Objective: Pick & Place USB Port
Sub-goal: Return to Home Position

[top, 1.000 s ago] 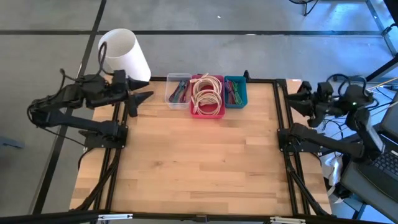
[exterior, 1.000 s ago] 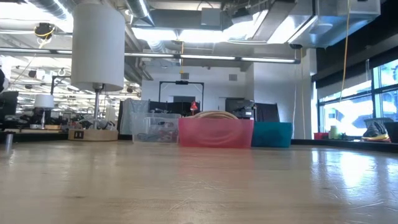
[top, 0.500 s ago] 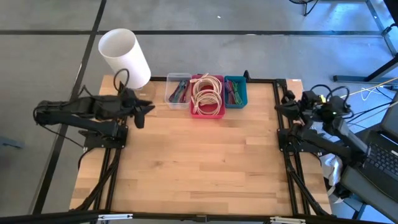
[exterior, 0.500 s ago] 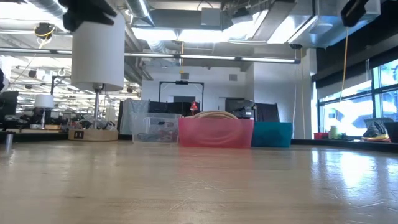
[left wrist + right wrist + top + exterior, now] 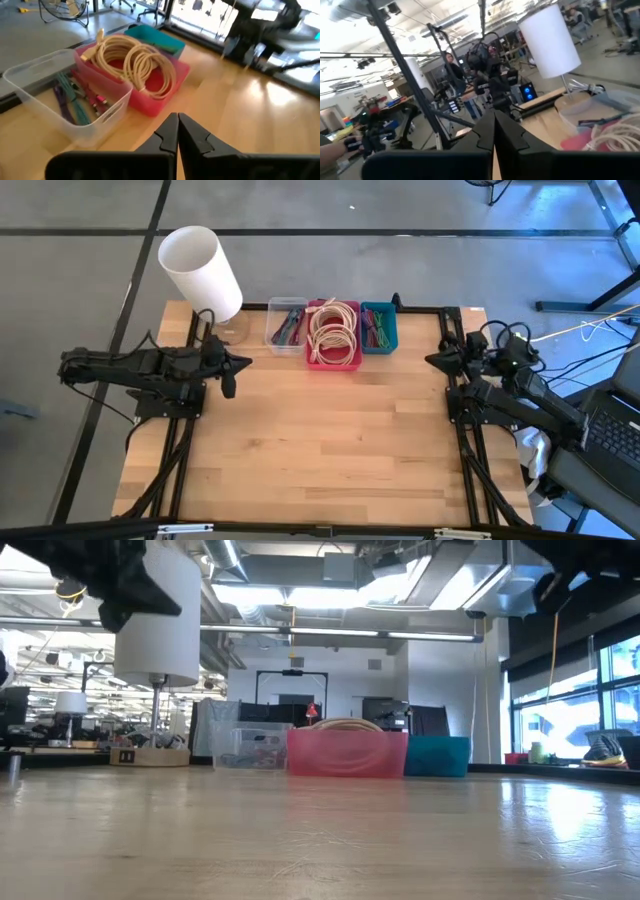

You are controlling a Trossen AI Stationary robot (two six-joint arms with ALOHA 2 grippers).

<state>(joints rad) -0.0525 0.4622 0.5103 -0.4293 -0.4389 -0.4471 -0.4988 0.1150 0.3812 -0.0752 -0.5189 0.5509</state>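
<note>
1. The left gripper (image 5: 232,365) is sitting lower and farther from the clear bin (image 5: 287,325) than a second ago, when it was hanging just beside that bin's corner; its arm is now lying flatter along the table's left side.
2. The right gripper (image 5: 435,360) is reaching a little farther in over the table's right edge than half a second ago, and its arm is folded lower.
3. In the low view, dark parts of both arms are now showing at the top corners, where a second ago neither was showing.
4. The bins and what is in them are lying just as they did before.
5. The left gripper (image 5: 177,119) is pointing toward the bins with its fingers pressed together, holding nothing.
6. The right gripper (image 5: 494,117) is likewise pinched closed and carrying nothing, pointing across the table toward the left arm.
7. The three bins are standing side by side at the far edge of the wooden table (image 5: 320,450): clear, then the pink bin (image 5: 349,362), then the teal bin (image 5: 388,330).
8. A coiled cream cable (image 5: 333,328) is filling the pink bin, a green cable (image 5: 372,330) is lying in the teal bin, and pink, purple and green cables are lying in the clear one.
9. A white-shaded lamp (image 5: 200,272) is standing at the far left corner.
10. Beyond the table, a person (image 5: 452,67) is standing among workbenches in an open workshop.
</note>
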